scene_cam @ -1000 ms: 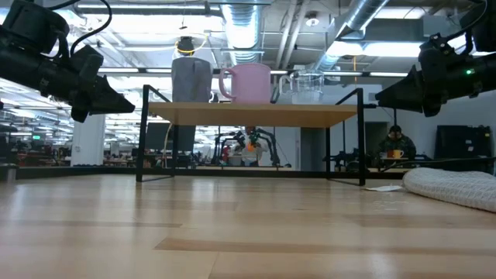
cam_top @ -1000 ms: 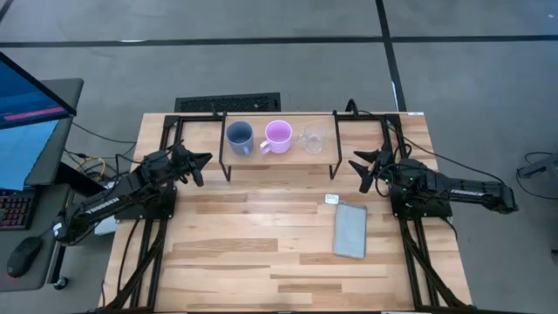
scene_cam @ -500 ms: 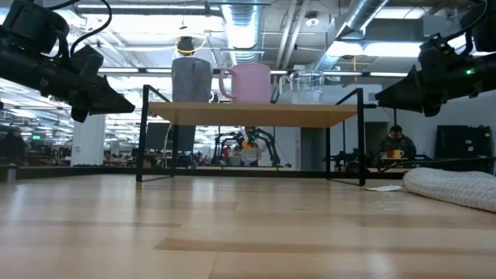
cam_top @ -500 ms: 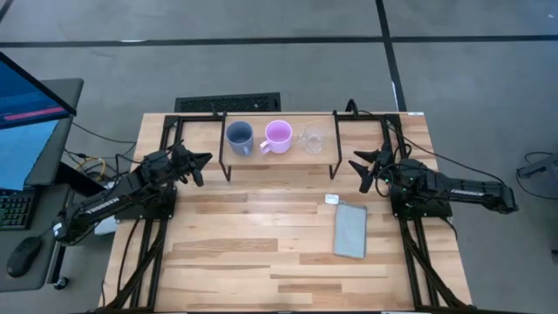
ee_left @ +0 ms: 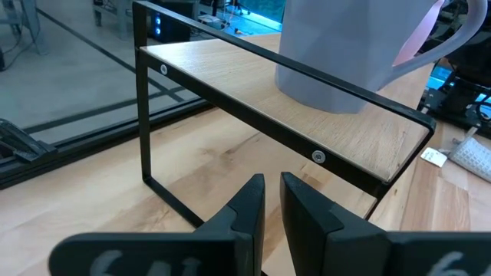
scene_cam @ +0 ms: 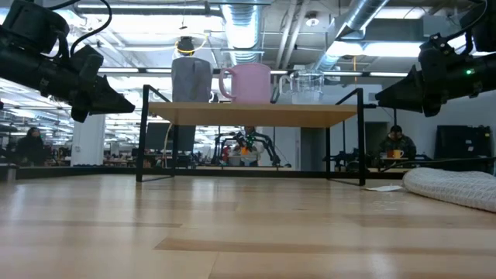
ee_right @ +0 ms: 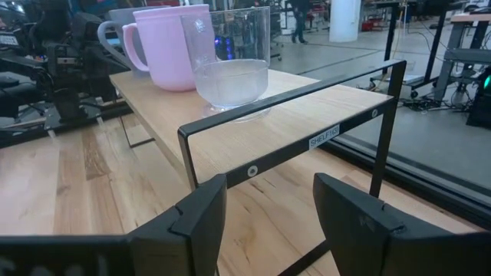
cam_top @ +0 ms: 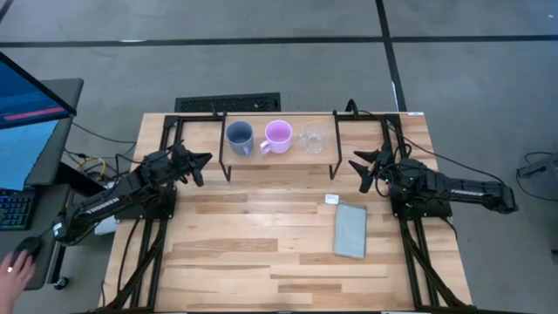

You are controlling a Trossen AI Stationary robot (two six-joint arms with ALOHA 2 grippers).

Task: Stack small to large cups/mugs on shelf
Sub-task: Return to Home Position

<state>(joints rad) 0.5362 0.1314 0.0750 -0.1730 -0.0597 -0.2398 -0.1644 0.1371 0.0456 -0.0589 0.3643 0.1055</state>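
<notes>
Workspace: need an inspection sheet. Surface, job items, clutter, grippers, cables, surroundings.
Surface: wooden table, no spills seen.
Job's things: blue-grey mug, pink mug, glass cup upright in a row on shelf.
Clutter: grey pad, white tag beside it.
Grippers: left gripper shut, empty, off shelf's left end; right gripper open, empty, off its right end.
Cables: cables on floor left of table.
Surroundings: hand on mouse at side desk; person seated in room behind.

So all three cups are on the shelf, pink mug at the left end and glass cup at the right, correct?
Not quite. All three are on the shelf and the glass cup is at the right end, but the blue-grey mug holds the left end; the pink mug stands in the middle. The high view shows it.
</notes>
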